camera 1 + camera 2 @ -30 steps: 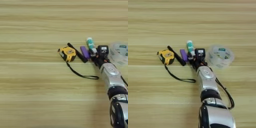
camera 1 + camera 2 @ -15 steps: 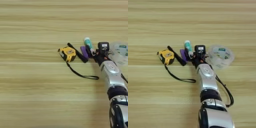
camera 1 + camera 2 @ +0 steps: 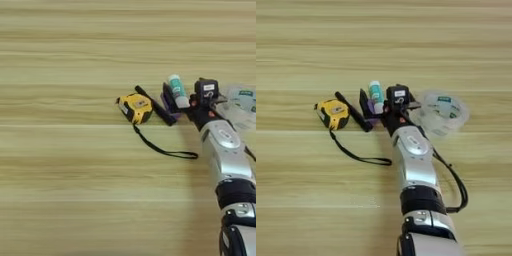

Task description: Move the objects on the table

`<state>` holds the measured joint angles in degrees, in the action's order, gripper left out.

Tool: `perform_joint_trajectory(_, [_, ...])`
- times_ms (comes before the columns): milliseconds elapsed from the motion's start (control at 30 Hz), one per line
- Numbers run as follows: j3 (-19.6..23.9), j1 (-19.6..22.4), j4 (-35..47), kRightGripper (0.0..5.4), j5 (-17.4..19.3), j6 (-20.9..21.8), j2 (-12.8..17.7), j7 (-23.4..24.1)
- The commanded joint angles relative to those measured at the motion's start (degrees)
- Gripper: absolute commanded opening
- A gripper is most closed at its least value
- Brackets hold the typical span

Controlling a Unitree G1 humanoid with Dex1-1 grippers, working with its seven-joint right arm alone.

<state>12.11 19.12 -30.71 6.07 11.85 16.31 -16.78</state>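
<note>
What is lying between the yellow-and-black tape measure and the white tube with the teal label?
Between the yellow-and-black tape measure and the white tube with the teal label are a black stick, a purple block and one black finger of the right gripper. Both views show this.

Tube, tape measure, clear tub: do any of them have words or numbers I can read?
No text can be read.
Tube: teal label, print too blurred.
Tape measure: a pale label on top, too small to read.
Clear tub: teal marks on the lid, unreadable.
Hand: a white sticker on its black block, too small to read.
</note>
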Motion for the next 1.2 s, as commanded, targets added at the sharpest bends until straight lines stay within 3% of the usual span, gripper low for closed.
perform_joint_trajectory(33, [-0.7,1.0,8.2,5.34,0.6,-0.5,1.2,-0.6])
perform_joint_trajectory(233, [-0.1,-3.6,17.5,5.34,1.3,-3.6,2.0,-1.4])
perform_joint_trajectory(700, [0.1,-14.5,27.4,5.34,2.9,-9.7,3.1,-4.7])
perform_joint_trajectory(1200, [-3.6,-17.5,27.4,5.34,1.6,-12.7,2.5,-7.7])
